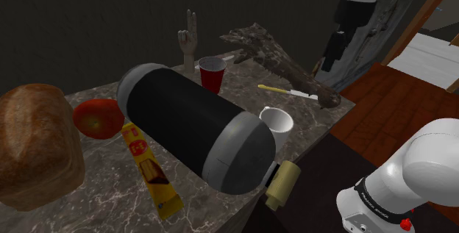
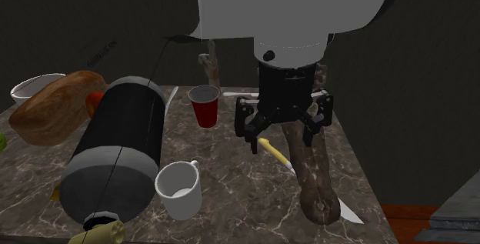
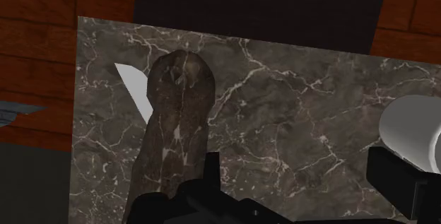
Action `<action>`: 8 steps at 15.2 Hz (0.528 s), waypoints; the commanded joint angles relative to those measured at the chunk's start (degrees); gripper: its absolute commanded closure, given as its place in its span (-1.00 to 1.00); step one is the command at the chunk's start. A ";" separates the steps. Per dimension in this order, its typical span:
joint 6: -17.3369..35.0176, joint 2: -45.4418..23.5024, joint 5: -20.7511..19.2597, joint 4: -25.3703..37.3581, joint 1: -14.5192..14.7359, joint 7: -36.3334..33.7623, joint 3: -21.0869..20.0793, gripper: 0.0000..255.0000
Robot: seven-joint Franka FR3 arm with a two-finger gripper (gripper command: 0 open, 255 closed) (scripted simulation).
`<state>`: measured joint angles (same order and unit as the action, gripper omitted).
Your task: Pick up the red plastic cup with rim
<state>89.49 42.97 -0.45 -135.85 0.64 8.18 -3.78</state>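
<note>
- Standing upright on the dark marble tabletop [image 2: 231,175], the red cup [image 2: 205,105] sat toward the far edge, mouth up, with nothing touching it.
- A large black cylinder [image 1: 195,125] with grey caps lay on its side. The cup was near its far end, on the shoulder view's right, apart from it.
- A hand figure [image 1: 189,44] stood just behind the cup in the shoulder view.
- A white mug [image 2: 179,190] stood by the cylinder's near cap, well apart from the cup.
- The gripper [image 2: 282,133] hung above the table on the second exterior view's right of the cup, clear of it and pointing straight down.
- Its fingers [image 3: 396,180] were spread wide with nothing between them.
- Below the gripper lay a brown gnarled piece [image 3: 173,131], stretched along the tabletop.
- A knife [image 2: 273,150] with a yellow handle crossed it, the blade showing on the piece's other side.
- The white arm [image 1: 412,173] rose from the shoulder view's lower right, with the wrist held vertical over the table.
</note>
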 commanded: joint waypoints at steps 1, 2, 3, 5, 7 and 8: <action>0.00 0.00 0.00 0.00 0.00 0.00 0.00 -1.00; 1.17 -2.07 0.47 0.90 0.13 -0.59 -0.47 -1.00; 2.28 -4.16 0.92 1.87 0.26 -1.16 -0.94 -1.00; 4.35 -8.37 1.69 4.03 0.46 -2.27 -1.86 -1.00; 6.20 -12.61 2.33 6.46 0.65 -3.36 -2.74 -1.00; 7.03 -14.74 2.59 7.78 0.74 -3.90 -3.17 -1.00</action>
<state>94.97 30.58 1.95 -128.89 1.38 4.63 -6.68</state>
